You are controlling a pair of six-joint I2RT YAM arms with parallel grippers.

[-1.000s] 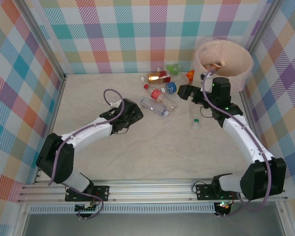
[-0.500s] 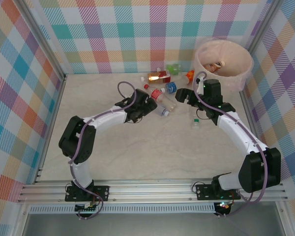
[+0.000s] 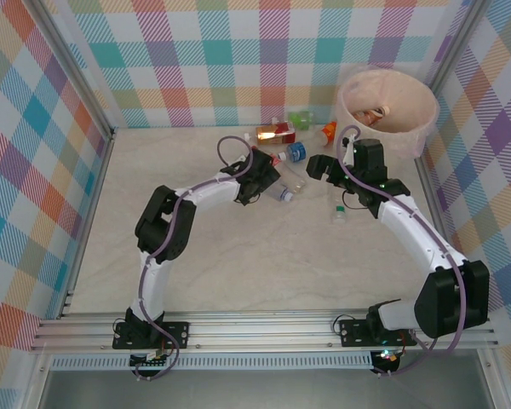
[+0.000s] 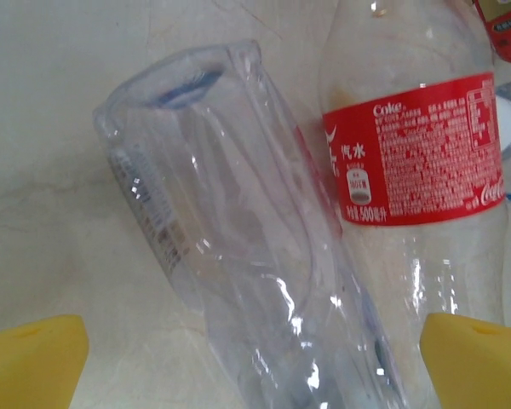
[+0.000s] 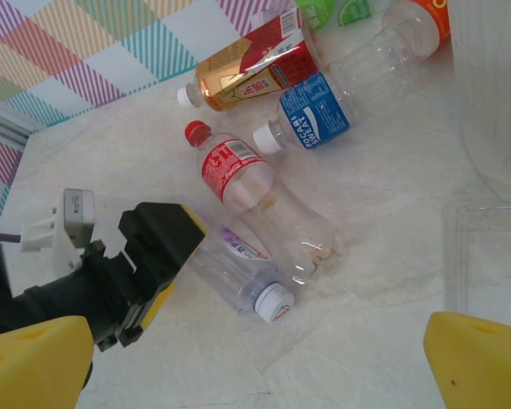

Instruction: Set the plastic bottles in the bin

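Your left arm has swung forward, so the left pincer (image 3: 268, 181) now straddles the clear bottle (image 4: 238, 256), spread wide and holding nothing. The Coke bottle (image 4: 417, 162) lies against it: close now and you may pinch both or squirt one away. The right pincer (image 3: 317, 164) gapes empty near the bin (image 3: 426, 128).

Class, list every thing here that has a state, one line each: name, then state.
left gripper, open, astride the clear white-capped bottle
right gripper, open, holding nothing
clear white-capped bottle, lying down, capped, not gripped
Coke bottle, lying down, red cap on
Pocari Sweat bottle, lying down, capped
amber drink bottle, lying down, liquid inside
bin, upright, open top
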